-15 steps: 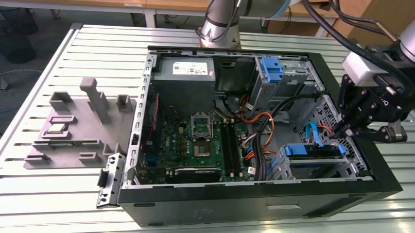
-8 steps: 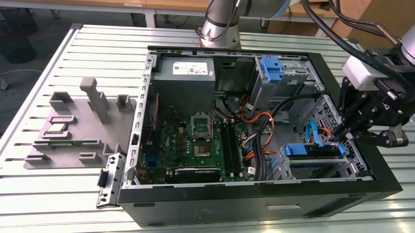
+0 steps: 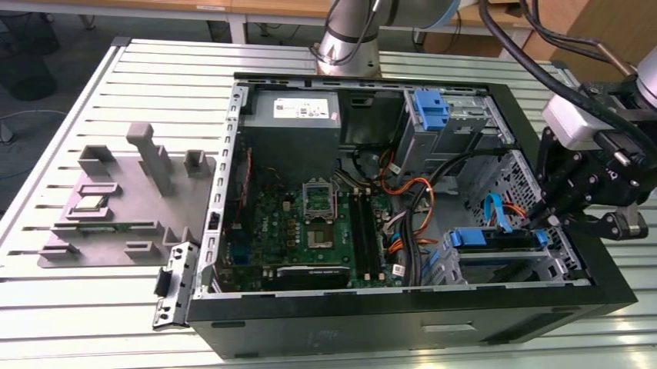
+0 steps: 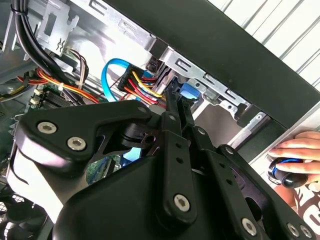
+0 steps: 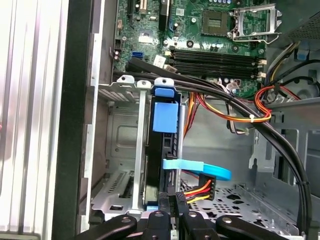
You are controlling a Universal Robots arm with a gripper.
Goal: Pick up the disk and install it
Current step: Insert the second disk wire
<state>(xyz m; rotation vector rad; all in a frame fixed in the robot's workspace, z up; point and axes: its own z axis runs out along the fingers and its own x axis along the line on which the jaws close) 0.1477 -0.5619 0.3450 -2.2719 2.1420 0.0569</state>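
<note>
Slatted metal bench (image 3: 82,307) carries an open computer case (image 3: 411,323); the disk (image 3: 498,240), with blue rails, sits on edge in the drive cage (image 3: 513,269) at the case's near corner on the exterior view's right; in the first wrist view the disk (image 5: 164,150) stands upright in the cage slot; the gripper (image 3: 542,223) is at its end, jaws closed; blue data cable (image 5: 200,167) and coloured power wires (image 5: 200,189) plug in beside; motherboard (image 3: 318,223) lies centrally; a hand (image 4: 300,150) rests outside the case.
</note>
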